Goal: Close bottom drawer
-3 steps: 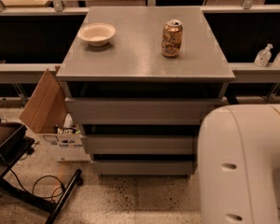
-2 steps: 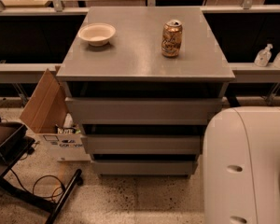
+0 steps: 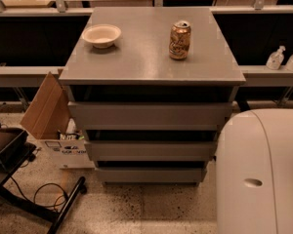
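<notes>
Gripper out of frame: only the arm's white shell (image 3: 263, 174) shows, smooth, rounded and glossy, filling the near right corner, so whether the gripper is open or closed cannot be told.

Just left of that shell, low and near the floor, sits the bottom drawer (image 3: 151, 175). It has a flat, matte grey, handle-less front with a dark strip of shadow above it. How far it stands out is hard to judge.

The middle drawer (image 3: 151, 150) and the top drawer (image 3: 149, 115) have near-identical plain fronts. The main risk, I think, is pressing the wrong one. A push off to one side could also skew the drawer and jam it. The shell looks close to the cabinet's near right corner, so a bump there is possible.

On the smooth grey cabinet top (image 3: 146, 62) stand a tall gold drink can (image 3: 179, 40) and a shallow cream bowl (image 3: 101, 35), well apart. A hard shove could jolt the cabinet and topple the can.

To the left are an open cardboard box (image 3: 46, 106) and a loose black cable (image 3: 44, 194) on the speckled floor (image 3: 136, 208), both clear of the drawer.
</notes>
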`<action>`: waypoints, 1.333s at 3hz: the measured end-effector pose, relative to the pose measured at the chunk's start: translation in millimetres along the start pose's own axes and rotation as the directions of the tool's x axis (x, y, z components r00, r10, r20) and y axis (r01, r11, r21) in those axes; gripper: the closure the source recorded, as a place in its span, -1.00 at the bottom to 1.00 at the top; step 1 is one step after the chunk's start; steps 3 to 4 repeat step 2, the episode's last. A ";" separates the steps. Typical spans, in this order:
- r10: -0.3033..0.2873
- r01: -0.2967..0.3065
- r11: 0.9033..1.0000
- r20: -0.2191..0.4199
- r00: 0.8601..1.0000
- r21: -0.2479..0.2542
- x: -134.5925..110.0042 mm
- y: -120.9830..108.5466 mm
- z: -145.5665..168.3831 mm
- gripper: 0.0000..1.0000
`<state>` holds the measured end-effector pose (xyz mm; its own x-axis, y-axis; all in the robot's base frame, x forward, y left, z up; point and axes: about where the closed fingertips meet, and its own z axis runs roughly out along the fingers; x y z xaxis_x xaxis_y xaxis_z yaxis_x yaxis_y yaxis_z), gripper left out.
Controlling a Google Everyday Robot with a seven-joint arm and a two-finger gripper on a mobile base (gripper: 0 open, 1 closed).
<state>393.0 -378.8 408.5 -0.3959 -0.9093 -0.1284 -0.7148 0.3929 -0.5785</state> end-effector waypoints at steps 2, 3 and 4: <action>0.032 -0.030 0.999 0.117 0.993 -0.020 17.8 18.2 -114.4 1.00; 0.032 -0.030 0.999 0.117 0.993 -0.020 17.8 18.2 -114.4 1.00; 0.032 -0.030 0.999 0.117 0.993 -0.020 17.8 18.2 -114.4 1.00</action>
